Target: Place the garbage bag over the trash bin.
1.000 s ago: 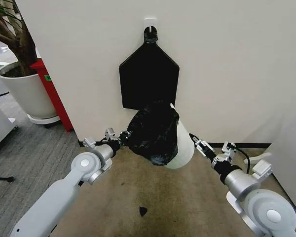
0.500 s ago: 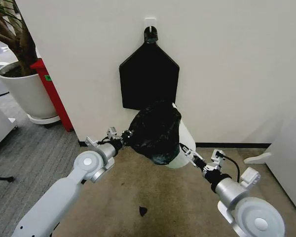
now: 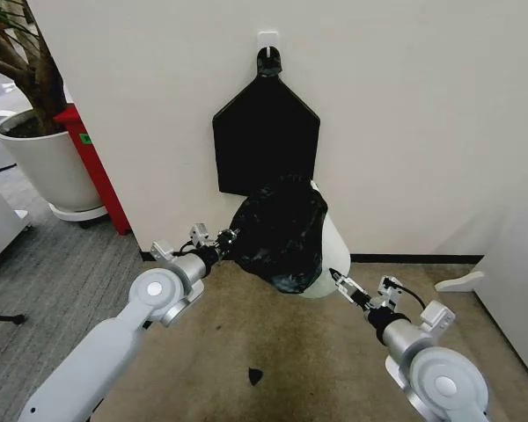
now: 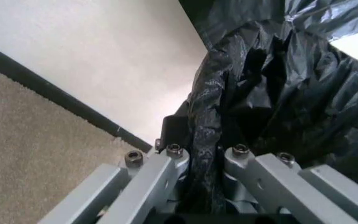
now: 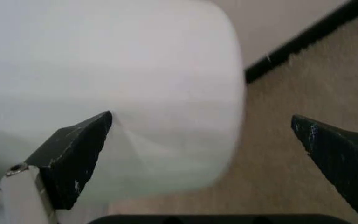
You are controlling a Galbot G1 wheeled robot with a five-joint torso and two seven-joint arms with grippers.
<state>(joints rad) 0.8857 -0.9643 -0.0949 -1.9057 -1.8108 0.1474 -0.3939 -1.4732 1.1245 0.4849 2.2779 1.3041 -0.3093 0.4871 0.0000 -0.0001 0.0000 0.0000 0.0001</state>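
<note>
- Head view: the bag [image 3: 280, 237] hangs crinkled over the left side and front of the bin [image 3: 333, 255], which is lifted off the carpet [image 3: 273, 343] in front of the wall [image 3: 422, 114]. The left gripper [image 3: 224, 240] meets the bag's left edge. The right gripper [image 3: 337, 280] is just below and to the right of the bin's white side, its tip close to it. A flat black bundle [image 3: 266, 141] hangs from a hook above, and a plant pot [image 3: 44, 163] stands far left.
- Left wrist view: the left gripper's fingers [image 4: 160, 175] are pinched narrow on a gathered fold of bag [image 4: 278, 98].
- Right wrist view: the right gripper's fingers [image 5: 76, 156] are spread wide, the bin [image 5: 123, 88] between and beyond them; only one tip seems to touch it.
</note>
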